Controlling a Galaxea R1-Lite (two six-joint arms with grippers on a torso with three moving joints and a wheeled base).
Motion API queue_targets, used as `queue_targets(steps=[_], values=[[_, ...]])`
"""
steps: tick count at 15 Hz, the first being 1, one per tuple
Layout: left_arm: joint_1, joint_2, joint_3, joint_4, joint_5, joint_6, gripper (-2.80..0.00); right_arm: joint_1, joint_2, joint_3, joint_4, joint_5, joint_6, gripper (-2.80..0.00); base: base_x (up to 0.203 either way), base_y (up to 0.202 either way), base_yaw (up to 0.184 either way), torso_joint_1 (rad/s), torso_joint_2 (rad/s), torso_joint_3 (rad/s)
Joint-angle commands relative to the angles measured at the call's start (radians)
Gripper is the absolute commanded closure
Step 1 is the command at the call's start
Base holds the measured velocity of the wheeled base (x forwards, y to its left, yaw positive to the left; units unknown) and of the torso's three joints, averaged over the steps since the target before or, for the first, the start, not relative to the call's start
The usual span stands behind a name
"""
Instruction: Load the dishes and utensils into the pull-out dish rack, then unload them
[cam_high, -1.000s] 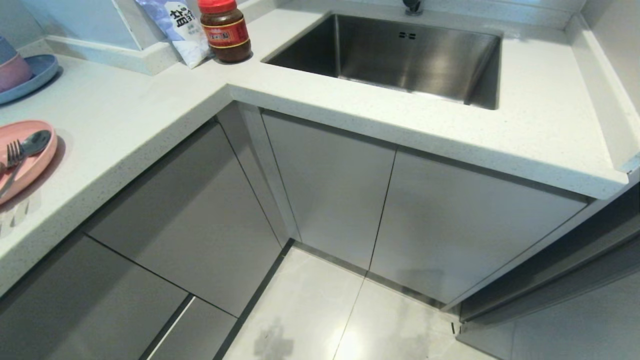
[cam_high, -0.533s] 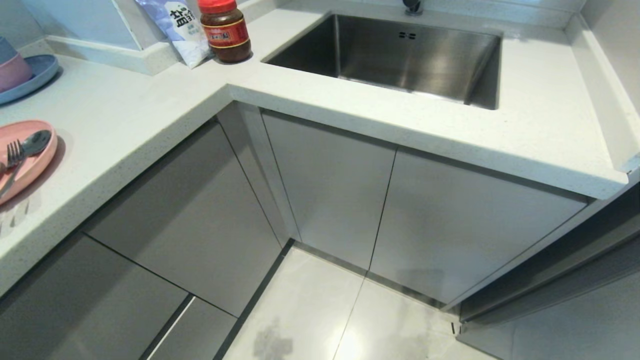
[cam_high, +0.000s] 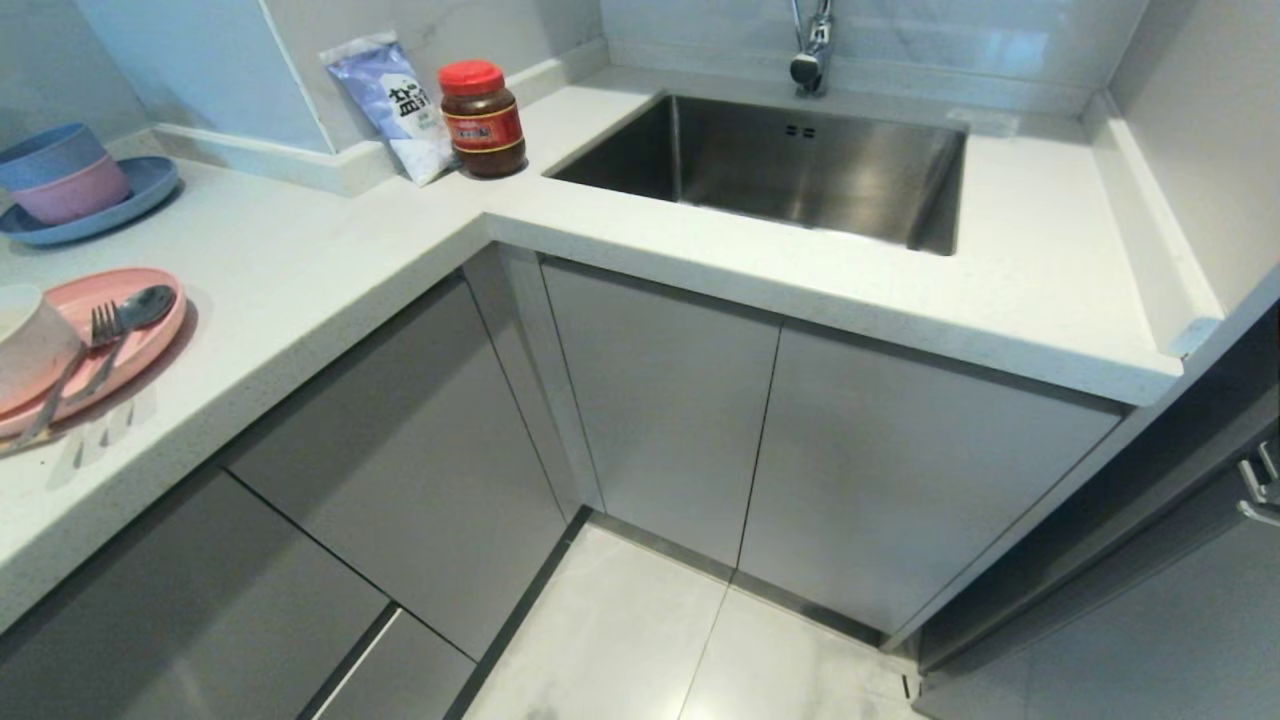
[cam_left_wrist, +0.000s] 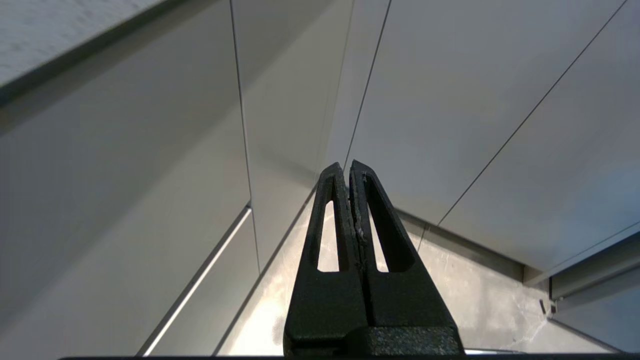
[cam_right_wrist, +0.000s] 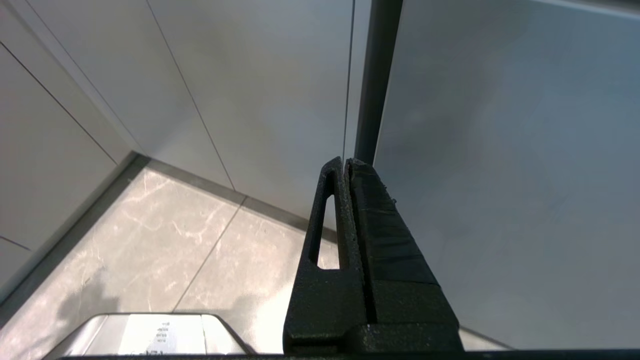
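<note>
Pretty standard kitchen corner. The white speckled L-shaped table (cam_high: 330, 250) has a steel sink (cam_high: 800, 170) sunk into it, with a chrome tap (cam_high: 810, 45) hanging over the back edge. In the corner there's a red-lidded jar (cam_high: 483, 118) of dark sauce, touching a bluish-white pouch (cam_high: 392, 105) leaning on the wall. Far left, a blue plate (cam_high: 120, 205) carries a pink bowl (cam_high: 70, 192) with a blue bowl (cam_high: 50, 153) nested in it. Grey cabinet doors (cam_high: 660, 400) below, pale marble floor tiles (cam_high: 640, 640).
</note>
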Motion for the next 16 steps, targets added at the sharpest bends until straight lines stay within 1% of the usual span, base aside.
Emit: queue_targets(steps=[1,16], values=[[-0.001,0.003,0.02,-0.001,0.0,-0.001,0.0,0.0,-0.004,0.002,0.0,-0.001,0.0,0.0,0.0,0.0,0.0,0.001,0.0,0.193],[-0.001,0.002,0.02,-0.001,-0.001,-0.001,0.0,0.0,-0.004,0.002,0.0,-0.001,0.0,0.0,0.0,0.0,0.0,0.003,0.0,0.206]])
